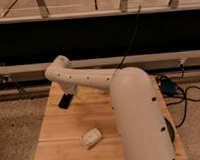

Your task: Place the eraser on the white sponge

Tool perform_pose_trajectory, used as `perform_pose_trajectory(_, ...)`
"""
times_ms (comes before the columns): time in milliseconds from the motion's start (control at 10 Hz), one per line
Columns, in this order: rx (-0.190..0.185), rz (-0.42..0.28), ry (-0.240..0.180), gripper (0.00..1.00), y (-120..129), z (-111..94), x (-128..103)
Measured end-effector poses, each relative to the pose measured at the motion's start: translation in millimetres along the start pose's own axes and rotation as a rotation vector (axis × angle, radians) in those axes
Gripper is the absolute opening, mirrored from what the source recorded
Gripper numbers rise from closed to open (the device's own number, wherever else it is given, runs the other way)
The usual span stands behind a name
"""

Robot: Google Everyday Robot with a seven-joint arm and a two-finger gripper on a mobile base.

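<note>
Firstly, the one camera view looks down from above on a light wooden surface [55,129] that stands on a speckled floor [16,133]. The robot's thick white arm [135,113] comes in from the lower right, covers most of the right half of the surface, and reaches to the upper left, where it bends at a rounded joint. From this joint the last part of the arm turns downward to the pincer [70,92], which is over the far left part of the surface. The eraser [65,101] appears as a small black slab, tilted, directly under the pincer and close to the left edge of the surface. It seems to be at the pincer's tip, but I cannot tell if the pincer is grasping it or is released.

The white sponge [92,138] lies flat on the wood nearer to the camera, a little turned, just beside the arm's left side. It is well apart from the eraser and nothing is on top of it.

Behind the surface a pale rail [23,68] runs across a dark wall. Black cables [187,98] lie on the floor at the right.
</note>
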Motion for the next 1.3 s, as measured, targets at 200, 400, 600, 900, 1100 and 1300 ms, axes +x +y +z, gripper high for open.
perform_pose_trajectory(200,-0.008,-0.011,-0.009,0.80,-10.3,5.5,-3.8)
perform_pose_trajectory(400,-0.012,-0.016,-0.018,0.80,-14.6,11.0,-4.3)
perform_pose_trajectory(600,-0.019,-0.028,-0.025,0.80,-18.9,18.9,-5.2)
perform_pose_trajectory(900,-0.026,-0.033,-0.039,0.80,-23.2,28.4,-4.9)
perform_pose_trajectory(1100,-0.031,-0.040,-0.046,0.80,-25.6,30.7,-5.3)
perform_pose_trajectory(1300,-0.039,-0.050,-0.050,0.80,-30.4,34.6,-4.7)
